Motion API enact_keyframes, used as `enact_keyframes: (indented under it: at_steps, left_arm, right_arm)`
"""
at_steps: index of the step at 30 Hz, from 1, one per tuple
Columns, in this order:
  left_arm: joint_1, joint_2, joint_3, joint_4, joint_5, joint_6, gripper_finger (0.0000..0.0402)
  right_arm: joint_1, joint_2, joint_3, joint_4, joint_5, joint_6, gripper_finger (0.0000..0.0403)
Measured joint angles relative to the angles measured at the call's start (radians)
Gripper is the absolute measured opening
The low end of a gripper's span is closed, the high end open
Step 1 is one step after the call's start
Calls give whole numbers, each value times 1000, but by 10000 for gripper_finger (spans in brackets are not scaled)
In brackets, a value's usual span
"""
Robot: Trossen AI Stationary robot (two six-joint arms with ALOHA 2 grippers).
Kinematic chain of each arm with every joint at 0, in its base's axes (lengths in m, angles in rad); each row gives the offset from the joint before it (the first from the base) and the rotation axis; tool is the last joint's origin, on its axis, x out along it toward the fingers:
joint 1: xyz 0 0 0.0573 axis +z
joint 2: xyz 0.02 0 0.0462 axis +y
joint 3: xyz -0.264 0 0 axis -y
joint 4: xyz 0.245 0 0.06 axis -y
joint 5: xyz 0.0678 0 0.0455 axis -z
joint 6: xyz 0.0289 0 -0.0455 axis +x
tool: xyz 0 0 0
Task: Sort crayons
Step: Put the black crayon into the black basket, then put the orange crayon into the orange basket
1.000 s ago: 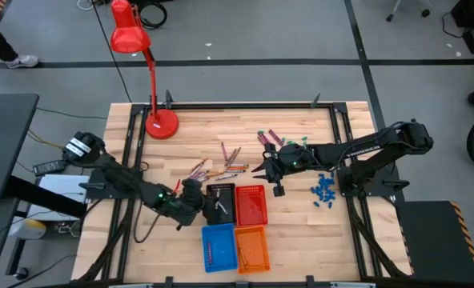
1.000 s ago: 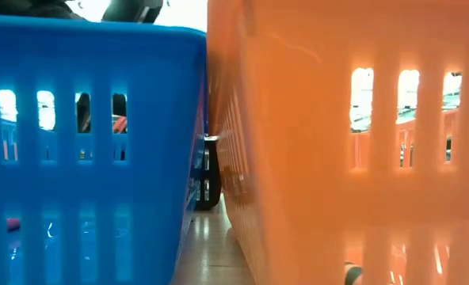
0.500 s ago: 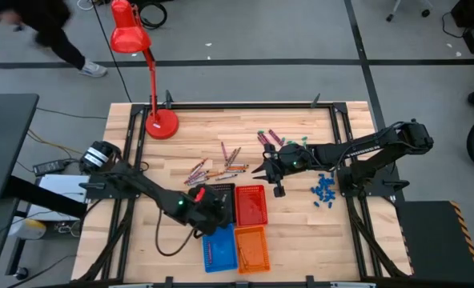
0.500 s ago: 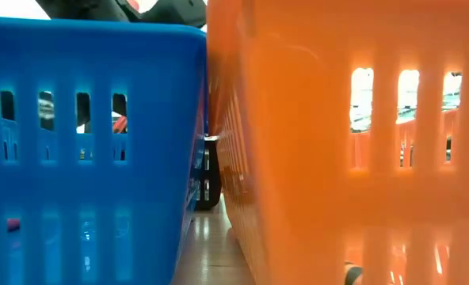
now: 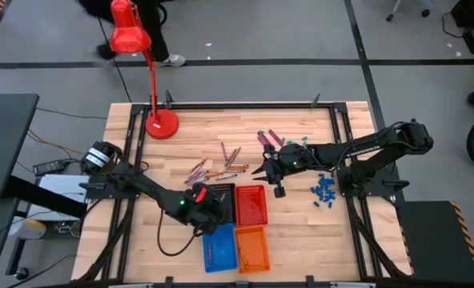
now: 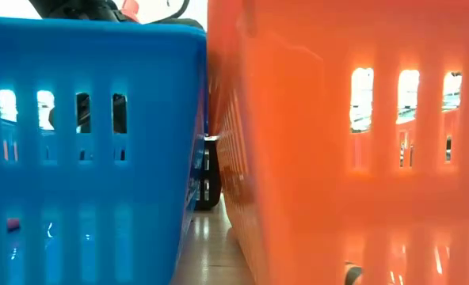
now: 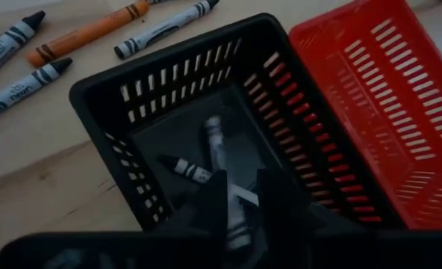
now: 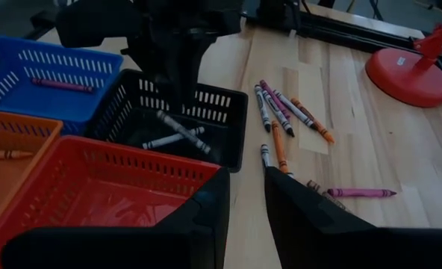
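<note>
Loose crayons (image 5: 219, 166) lie on the wooden table beyond the baskets, with a few more (image 5: 269, 136) farther right. My left gripper (image 7: 240, 213) hovers over the black basket (image 5: 221, 197) with its fingers slightly apart and holds nothing. Two grey-white crayons (image 7: 219, 153) lie crossed on the basket's floor; they also show in the right wrist view (image 8: 178, 133). My right gripper (image 8: 247, 205) is open and empty above the table, right of the loose crayons (image 8: 281, 112).
A red basket (image 5: 251, 205) stands right of the black one. A blue basket (image 5: 218, 248) and an orange basket (image 5: 251, 249), each holding crayons, stand nearer and fill the low view. Blue chunky pieces (image 5: 325, 190) lie right, green ones (image 5: 297, 141) farther back. A red lamp (image 5: 158, 122) stands far left.
My left arm has swung its elbow out toward the table's near edge while its gripper has stayed over the black basket. A person has walked from left to right beyond the table's far edge.
</note>
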Motion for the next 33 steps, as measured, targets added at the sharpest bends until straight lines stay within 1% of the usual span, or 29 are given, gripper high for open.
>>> enact_keyframes:
  at_steps: [3,6,8,14,18,20,24,27,33]
  left_arm:
    - [0,0,0,-1,0,1,111]
    - [0,-20,-1,-20,3,74,127]
    - [0,-45,0,-42,-2,112,131]
    - [5,-114,0,-262,-15,149,132]
    - [6,-117,0,-415,-10,193,132]
    - [6,-116,-3,-465,1,209,132]
    - [15,-116,-38,-487,52,276,132]
    - [31,-116,-85,-488,84,292,132]
    - [96,-139,-183,-481,139,350,116]
  right_arm:
    - [0,0,0,0,0,0,91]
    - [0,0,0,0,0,0,91]
    - [0,0,0,-1,0,0,91]
    - [0,0,0,0,0,3,91]
    - [0,0,0,0,-1,3,91]
    - [0,0,0,0,-1,4,91]
    - [0,0,0,0,0,3,91]
    - [0,0,0,0,-1,3,91]
    - [0,0,0,0,-1,3,91]
